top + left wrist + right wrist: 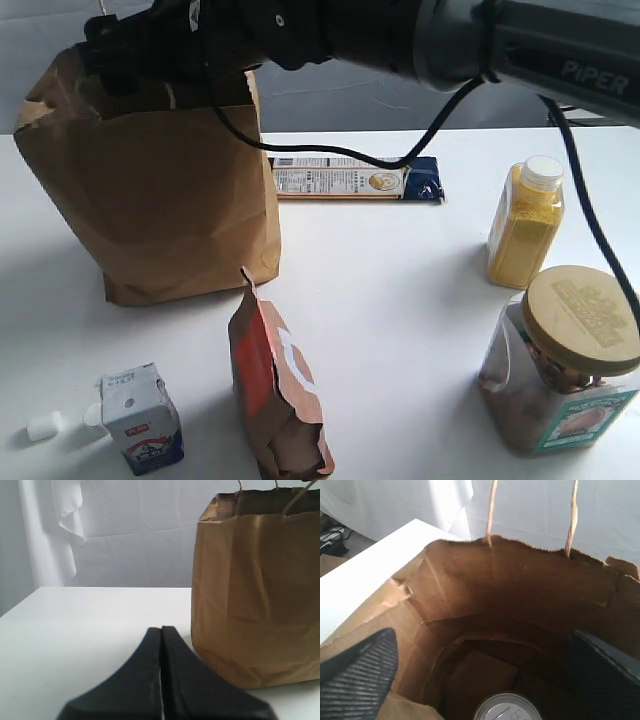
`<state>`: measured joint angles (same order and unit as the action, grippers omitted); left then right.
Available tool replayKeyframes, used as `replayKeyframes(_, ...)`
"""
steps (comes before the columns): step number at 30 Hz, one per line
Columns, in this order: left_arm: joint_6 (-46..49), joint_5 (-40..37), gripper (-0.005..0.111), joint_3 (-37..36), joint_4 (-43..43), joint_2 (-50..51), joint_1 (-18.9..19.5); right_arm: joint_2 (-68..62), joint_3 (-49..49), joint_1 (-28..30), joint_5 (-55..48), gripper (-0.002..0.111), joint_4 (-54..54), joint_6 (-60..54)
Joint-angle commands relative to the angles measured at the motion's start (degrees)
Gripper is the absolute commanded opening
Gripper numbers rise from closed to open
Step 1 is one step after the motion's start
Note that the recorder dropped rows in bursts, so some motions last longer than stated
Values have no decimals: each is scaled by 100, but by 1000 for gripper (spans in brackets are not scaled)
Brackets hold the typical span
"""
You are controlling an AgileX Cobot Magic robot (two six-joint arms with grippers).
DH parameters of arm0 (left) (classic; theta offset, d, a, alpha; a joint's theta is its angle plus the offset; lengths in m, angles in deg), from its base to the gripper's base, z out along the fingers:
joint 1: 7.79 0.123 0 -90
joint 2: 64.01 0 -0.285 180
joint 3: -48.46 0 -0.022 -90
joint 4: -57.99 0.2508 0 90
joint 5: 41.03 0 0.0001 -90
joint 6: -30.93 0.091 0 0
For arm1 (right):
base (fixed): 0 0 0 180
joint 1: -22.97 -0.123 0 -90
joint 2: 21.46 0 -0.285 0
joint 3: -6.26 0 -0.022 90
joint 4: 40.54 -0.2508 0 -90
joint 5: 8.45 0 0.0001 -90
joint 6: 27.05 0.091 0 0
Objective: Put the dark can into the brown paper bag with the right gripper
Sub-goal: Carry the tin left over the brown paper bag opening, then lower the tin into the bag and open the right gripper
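Right wrist view shows round can inside creased paper bag.

A: Where does the exterior camera look from?
B: From above, angled down across the white table.
A: And the wrist cameras?
B: The left sits low by the tabletop, facing the brown paper bag side-on — the right looks down into its open mouth, close. All three share the bag.

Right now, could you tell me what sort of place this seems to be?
Probably a staged robot test bench, not a real kitchen: a white table against a hung white cloth backdrop, with groceries laid out apart, such as the brown paper bag, a yellow bottle and a tan-lidded jar.
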<state>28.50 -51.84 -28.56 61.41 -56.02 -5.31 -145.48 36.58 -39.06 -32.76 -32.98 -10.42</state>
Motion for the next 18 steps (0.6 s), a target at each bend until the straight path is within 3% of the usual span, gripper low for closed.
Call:
replayKeyframes(1, -18, 28, 0, -20, 15, -20, -35, 336, 26, -2, -30, 84, -8, -34)
replayKeyframes(9, -18, 28, 0, -20, 15, -20, -35, 1147, 26, -6, -471, 84, 124, -34)
replayKeyframes(13, -18, 28, 0, -20, 15, -20, -35, 1584, -11, -6, -1124, 77, 709, 157)
replayKeyframes(18, -18, 28, 0, -20, 15, -20, -35, 2306, -734, -6, -607, 69, 832, 186)
